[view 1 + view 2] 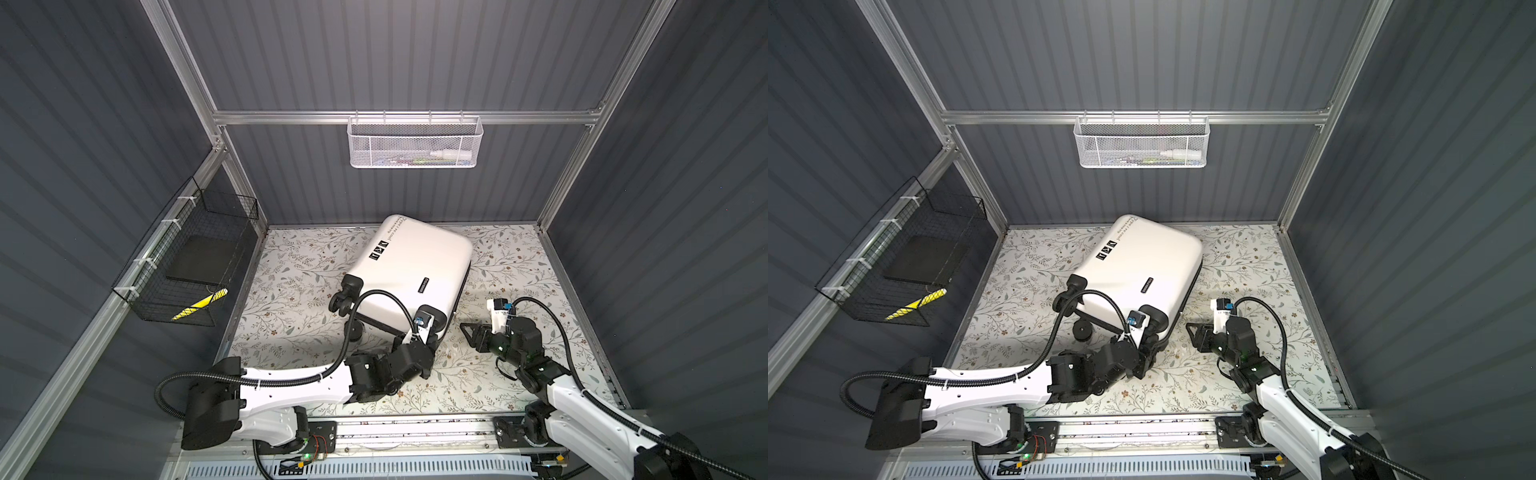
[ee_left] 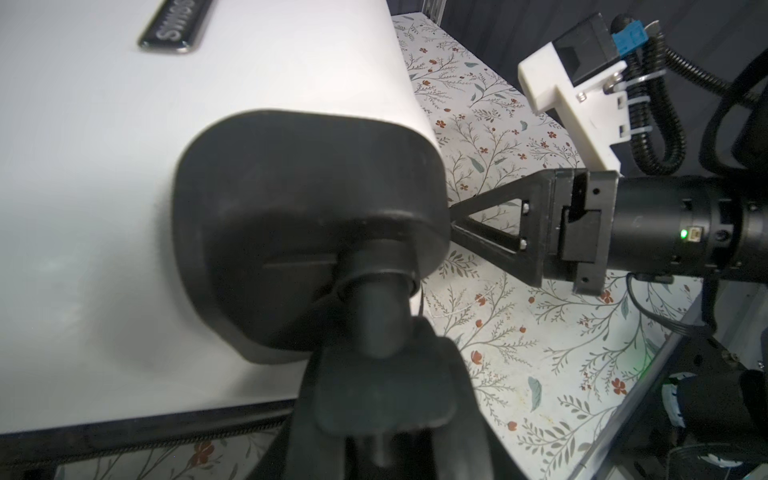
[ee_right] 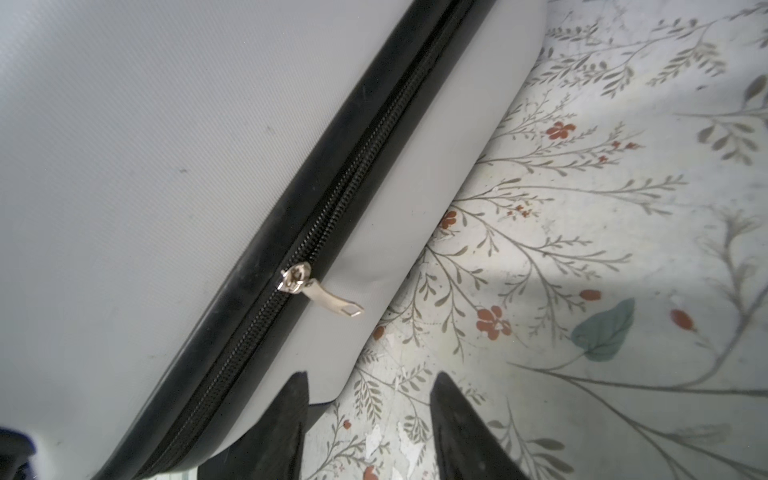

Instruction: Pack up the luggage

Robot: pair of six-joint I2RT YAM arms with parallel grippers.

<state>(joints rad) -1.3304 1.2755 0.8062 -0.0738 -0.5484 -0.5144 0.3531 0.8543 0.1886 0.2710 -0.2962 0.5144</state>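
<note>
Right wrist view: right gripper (image 3: 370, 376) is hanging open, empty, near silver zipper pull (image 3: 332, 301).
Left gripper (image 1: 428, 334): is clamping black caster wheel (image 2: 374, 374) of white hard-shell suitcase (image 1: 407, 266), likely steadying it.

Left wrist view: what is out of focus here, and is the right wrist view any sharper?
Left wrist view: on the suitcase, the wheel housing near the lens is soft, the badge blurred; right wrist view: zipper pull crisp.

A black badge (image 2: 174, 25) on the luggage (image 2: 104, 187) begins "SWIS"; the shell lettering (image 1: 388, 237) is too small to read.
</note>
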